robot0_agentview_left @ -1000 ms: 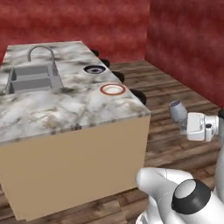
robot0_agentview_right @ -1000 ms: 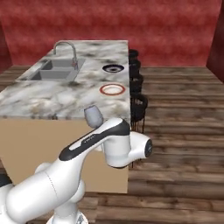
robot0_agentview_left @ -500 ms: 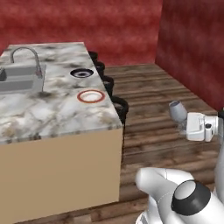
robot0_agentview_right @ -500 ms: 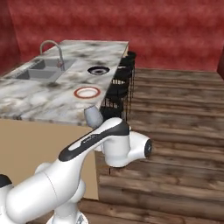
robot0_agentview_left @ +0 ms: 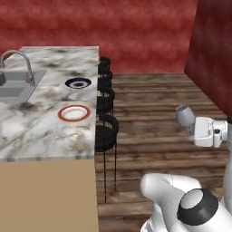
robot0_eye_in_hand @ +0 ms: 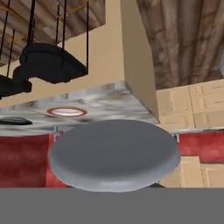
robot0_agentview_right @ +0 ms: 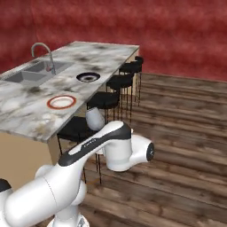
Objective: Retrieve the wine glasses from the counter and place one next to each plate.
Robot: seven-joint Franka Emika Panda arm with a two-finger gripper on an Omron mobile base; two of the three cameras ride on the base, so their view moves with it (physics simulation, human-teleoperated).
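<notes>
We saw the arm reared up over the wooden floor (robot0_agentview_left: 154,113), elbow bent, wrist turned so the hand pointed out toward the island (robot0_agentview_right: 26,119). The gripper (robot0_agentview_left: 190,129) sat at the end of the white wrist, clamped on a glass (robot0_agentview_left: 184,115), the grey-blue bowl poking out above it; from the right side the glass (robot0_agentview_right: 95,119) peeked over the forearm, just in front of the island's edge. The fingers themselves were hidden, so the grip itself was hard to read, though the jaws were drawn tight together. From the hand camera the picture was rolled upside down, and the glass's round grey foot (robot0_eye_in_hand: 114,154) bulged across the lower middle, smooth and matte, hiding stem and bowl. On the island, the white plate (robot0_agentview_left: 74,113) with the orange-red rim lay near the stool-side edge, and the dark plate (robot0_agentview_left: 78,83) with its white ring lay farther along, well apart from the glass. The top was veined grey-brown marble over plain tan sides. A sink (robot0_agentview_left: 13,84) with a curved tap (robot0_agentview_left: 18,63) was cut off at the left edge. Black round stools (robot0_agentview_left: 105,131) on thin legs lined the island, against a mottled red wall (robot0_agentview_left: 136,31).
</notes>
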